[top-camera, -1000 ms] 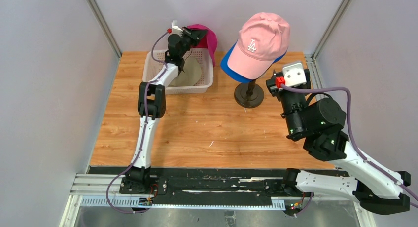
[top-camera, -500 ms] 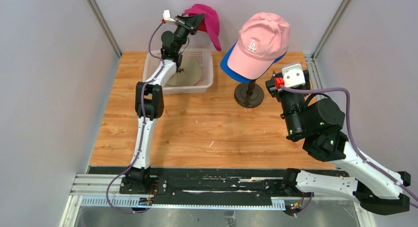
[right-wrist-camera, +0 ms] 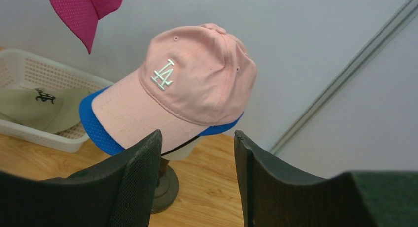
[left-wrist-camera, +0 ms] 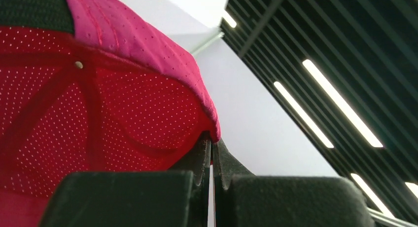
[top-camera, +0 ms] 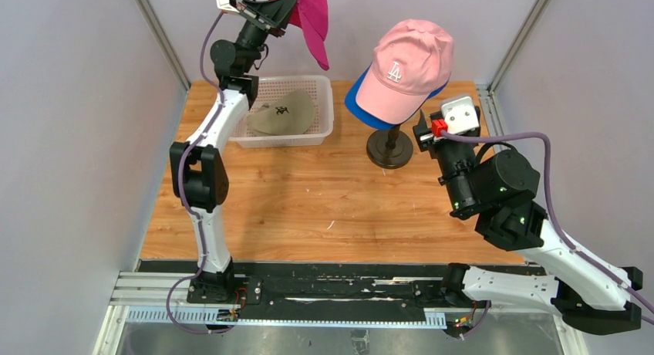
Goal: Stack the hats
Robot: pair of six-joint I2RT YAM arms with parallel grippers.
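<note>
My left gripper point(top-camera: 287, 14) is raised high above the basket's back edge, shut on the rim of the magenta hat point(top-camera: 307, 19), which hangs from it. In the left wrist view the jaws point(left-wrist-camera: 213, 140) pinch the magenta hat point(left-wrist-camera: 123, 103) by its edge. A light pink hat point(top-camera: 409, 62) sits over a royal blue hat point(top-camera: 357, 100) on the stand. A khaki hat point(top-camera: 284, 114) lies in the basket. My right gripper point(right-wrist-camera: 197, 135) is open and empty, just right of the stand, facing the pink hat point(right-wrist-camera: 192, 84).
The white perforated basket point(top-camera: 325, 100) stands at the back left of the wooden table. The dark round stand base point(top-camera: 389, 149) is at back centre. Grey walls with metal frame posts close in the back and sides.
My left arm has lifted the magenta hat up out of the basket, higher and slightly left. The right arm has not moved.
</note>
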